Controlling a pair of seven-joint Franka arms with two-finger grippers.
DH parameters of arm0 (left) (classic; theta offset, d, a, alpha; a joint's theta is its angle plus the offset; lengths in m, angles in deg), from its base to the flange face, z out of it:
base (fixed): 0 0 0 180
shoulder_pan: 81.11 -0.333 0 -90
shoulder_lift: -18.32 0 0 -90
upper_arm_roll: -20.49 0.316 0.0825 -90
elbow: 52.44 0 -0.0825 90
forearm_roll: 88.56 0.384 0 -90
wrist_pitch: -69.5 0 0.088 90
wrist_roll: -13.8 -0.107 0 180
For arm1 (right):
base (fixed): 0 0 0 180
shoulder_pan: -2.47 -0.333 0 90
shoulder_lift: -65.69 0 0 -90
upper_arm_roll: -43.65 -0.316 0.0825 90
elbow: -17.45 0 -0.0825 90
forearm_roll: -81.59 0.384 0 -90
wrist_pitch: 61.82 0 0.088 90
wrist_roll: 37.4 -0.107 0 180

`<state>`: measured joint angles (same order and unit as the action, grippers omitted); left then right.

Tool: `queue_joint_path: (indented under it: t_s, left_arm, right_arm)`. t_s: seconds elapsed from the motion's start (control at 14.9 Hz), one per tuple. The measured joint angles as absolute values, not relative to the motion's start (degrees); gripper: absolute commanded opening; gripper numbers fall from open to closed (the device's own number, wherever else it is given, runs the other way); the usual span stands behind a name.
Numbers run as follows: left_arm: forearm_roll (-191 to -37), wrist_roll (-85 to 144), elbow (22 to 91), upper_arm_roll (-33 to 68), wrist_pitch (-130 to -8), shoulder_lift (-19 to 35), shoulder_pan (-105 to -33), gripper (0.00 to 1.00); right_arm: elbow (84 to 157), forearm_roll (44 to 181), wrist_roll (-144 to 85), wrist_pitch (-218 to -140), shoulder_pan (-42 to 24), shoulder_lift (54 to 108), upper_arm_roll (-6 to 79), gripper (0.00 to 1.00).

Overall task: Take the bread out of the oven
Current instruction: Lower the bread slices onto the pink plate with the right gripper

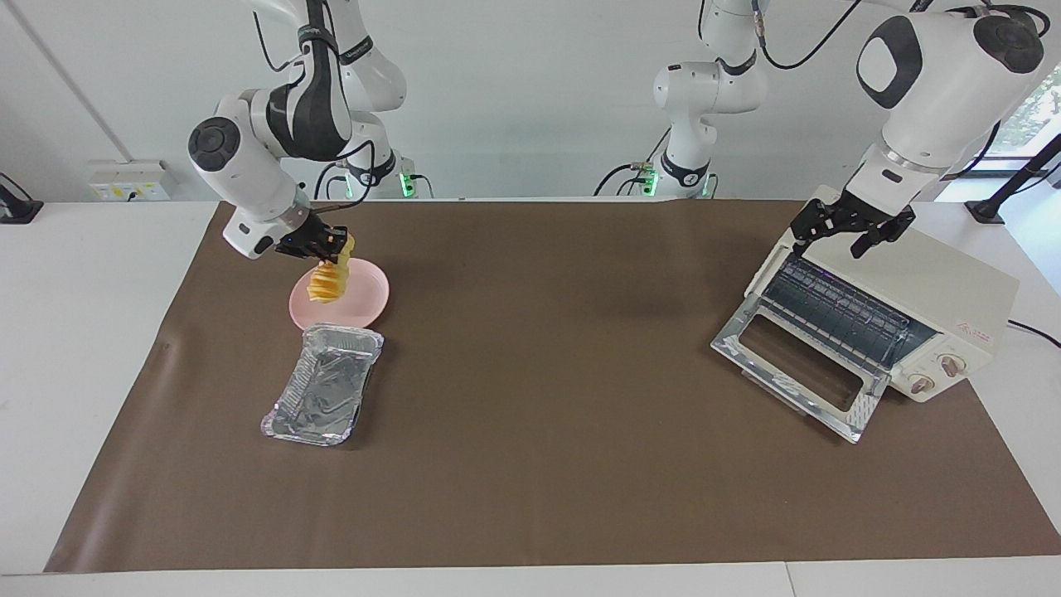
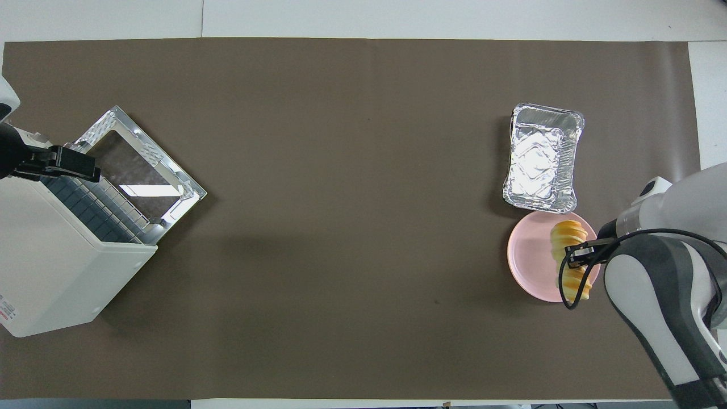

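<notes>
At the left of the facing view, the right gripper (image 1: 331, 243) is clenched on the middle of the long yellow-orange ridged bread (image 1: 329, 280) — the loaf hangs over the round pink plate (image 1: 365, 305), its lower end at the plate; whether it touches, I cannot tell. Just below sits the crinkled silver foil tray (image 1: 323, 396). At the right, the left gripper (image 1: 844, 232) hovers, fingers spread and released, over the boxy cream-white toaster oven (image 1: 953, 290) — its glass door (image 1: 800, 365) lies open.

A robotics lab: two white arms (image 1: 273, 124) bolted at a paper-covered table (image 1: 530, 464) against bare white walls.
</notes>
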<state>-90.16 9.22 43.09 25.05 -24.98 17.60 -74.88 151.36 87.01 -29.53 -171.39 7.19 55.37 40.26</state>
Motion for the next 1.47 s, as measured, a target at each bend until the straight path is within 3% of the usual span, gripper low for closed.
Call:
queue_joint_path:
  t_s: [0.34,0.6,0.87,0.94,1.07,1.14,1.47]
  left_arm:
    - [-90.16,9.22,43.09,25.05,-24.98,17.60,-74.88,1.00]
    - [-90.16,9.22,43.09,25.05,-24.98,17.60,-74.88,1.00]
    - [-90.16,9.22,43.09,25.05,-24.98,17.60,-74.88,1.00]
    - [-90.16,9.22,43.09,25.05,-24.98,17.60,-74.88,1.00]
    - [-90.16,9.22,43.09,25.05,-24.98,17.60,-74.88,1.00]
    - [-90.16,9.22,43.09,25.05,-24.98,17.60,-74.88,1.00]
    - [-90.16,9.22,43.09,25.05,-24.98,17.60,-74.88,1.00]
  right_arm:
    - [159.49,87.01,-29.53,-179.69,7.20,53.04,40.26,0.00]
    - [160.92,87.01,-29.39,-186.76,7.82,55.85,40.27,0.00]
    - [160.90,87.01,-29.38,-187.92,7.98,56.84,40.27,0.00]
    - [160.90,87.01,-29.38,-187.93,7.98,56.89,40.28,0.12]
    - [160.90,87.02,-29.63,-187.99,7.98,57.08,40.26,0.85]
    - [160.89,87.03,-30.73,-188.10,7.94,57.21,40.22,1.00]
    - [156.47,87.03,-34.74,-184.31,6.07,58.12,39.99,1.00]
